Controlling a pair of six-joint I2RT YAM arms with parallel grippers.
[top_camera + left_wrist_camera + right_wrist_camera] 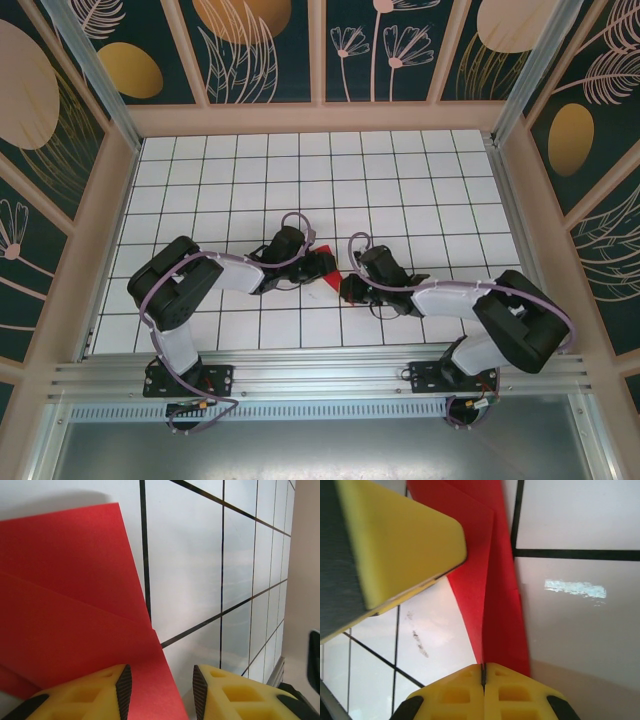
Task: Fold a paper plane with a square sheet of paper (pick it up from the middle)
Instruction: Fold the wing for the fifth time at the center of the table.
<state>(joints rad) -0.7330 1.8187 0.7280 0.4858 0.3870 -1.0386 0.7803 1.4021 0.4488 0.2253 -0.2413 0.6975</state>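
The square sheet of paper [326,270] is bright red and folded into a layered wedge, lying on the white grid table between my two grippers. In the left wrist view the paper [75,605] shows two overlapping layers; my left gripper [161,690] stands open over its lower edge, with the red edge running between the black pads [123,687]. My right gripper [483,676] is shut on the paper's narrow creased end [495,605]. From above, the left gripper [306,263] sits at the paper's left and the right gripper [347,287] at its lower right.
The table [400,190] is white with black grid lines, walled by wooden frames [320,118] at the back and sides. A metal rail [320,375] runs along the near edge. One yellow finger of the left gripper [395,540] hangs close over the paper in the right wrist view.
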